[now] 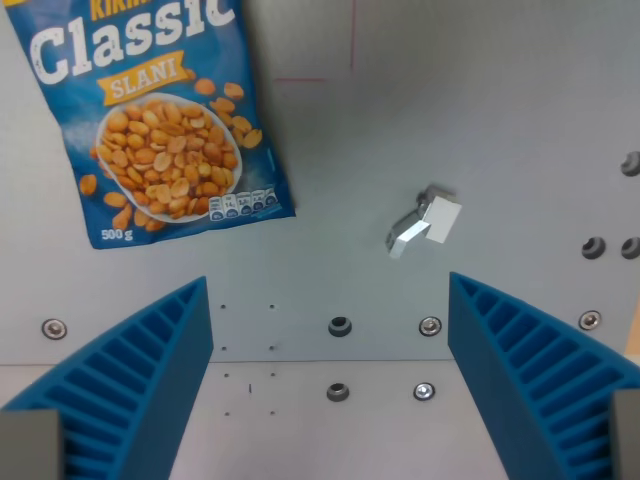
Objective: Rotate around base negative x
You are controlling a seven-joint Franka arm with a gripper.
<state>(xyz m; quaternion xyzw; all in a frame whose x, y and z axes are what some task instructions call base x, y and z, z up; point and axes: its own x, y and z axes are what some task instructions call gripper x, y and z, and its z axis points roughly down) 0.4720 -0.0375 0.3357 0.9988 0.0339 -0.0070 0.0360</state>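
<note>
Peanuts fill the upper left of my wrist view: a blue bag of salted peanuts (150, 110) lies flat on the grey surface (480, 120), tilted a little so its lower edge slopes down toward the wrist view's left. Its front shows "Classic" in large white letters, "SLANI" on a yellow band, a white oval heaped with nuts, and "500 g" near the bottom corner; the top of the bag runs out of the picture.

My claw (330, 385) hangs above the surface with its two blue ribbed fingers (130, 390) spread wide apart, one at the lower left and one at the lower right of the view, and nothing between them but bare plate. The bag sits well clear of both fingers, up beyond the left one.

Right of the bag, and apart from it, lies a small pale metal piece (425, 222) (a little bracket or block, I cannot tell which), catching the light on its lower face. It is nearer my right-hand finger than the bag, yet touches neither.

Between my fingers the surface carries a few screw heads and dark holes (340, 326), with more holes near the right edge. Faint red lines (350, 40) cross the surface near the top
</note>
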